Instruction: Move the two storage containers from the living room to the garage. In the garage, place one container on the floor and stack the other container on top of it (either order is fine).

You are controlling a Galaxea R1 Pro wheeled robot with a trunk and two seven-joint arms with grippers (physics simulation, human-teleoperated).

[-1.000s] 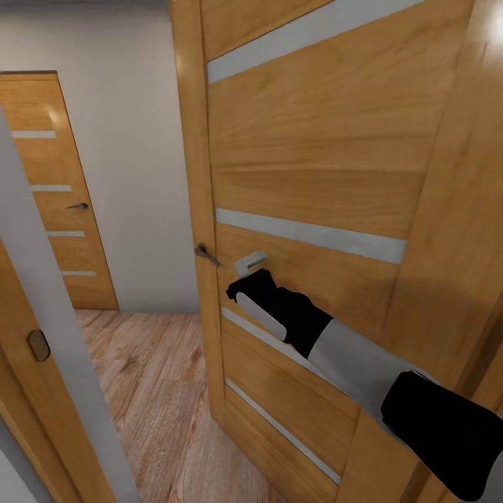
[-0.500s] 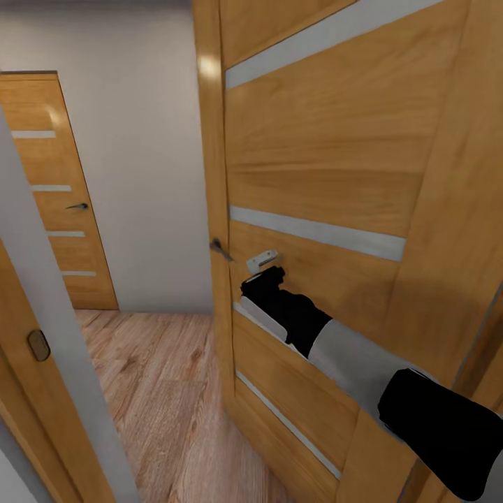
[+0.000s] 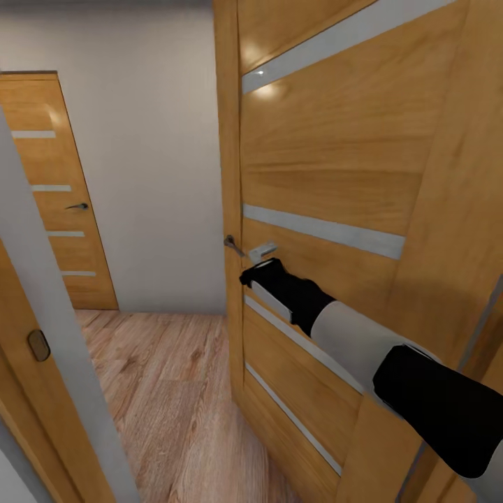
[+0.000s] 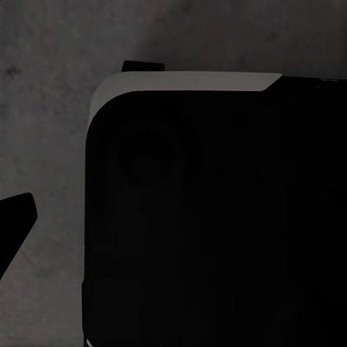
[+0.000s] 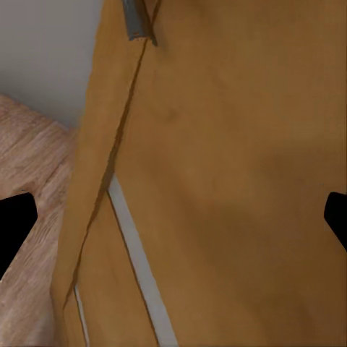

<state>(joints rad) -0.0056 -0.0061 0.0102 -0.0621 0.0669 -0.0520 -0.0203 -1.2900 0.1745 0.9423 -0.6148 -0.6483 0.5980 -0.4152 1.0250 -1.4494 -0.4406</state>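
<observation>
Neither orange-red storage container is in view. My right arm reaches forward to a light wooden door [image 3: 335, 161], and my right gripper [image 3: 256, 272] sits against the panel just below its silver lever handle [image 3: 263, 250]. In the right wrist view my right gripper [image 5: 173, 217] is open, its dark fingertips [image 5: 14, 224] far apart with the door panel between them and nothing held. My left gripper [image 4: 173, 217] hangs over a black, grey-edged part of the robot's body [image 4: 217, 217] above dark ground; one fingertip [image 4: 16, 217] shows, set wide.
The door stands partly open onto a hallway with a light wood plank floor [image 3: 161, 391] and a grey wall [image 3: 154, 140]. A second, closed wooden door [image 3: 56, 188] is at the far left. A grey door frame [image 3: 49, 335] runs close at the near left.
The door has swung further open, its edge shifting to the right. My right gripper has followed it right, staying just below the handle.
</observation>
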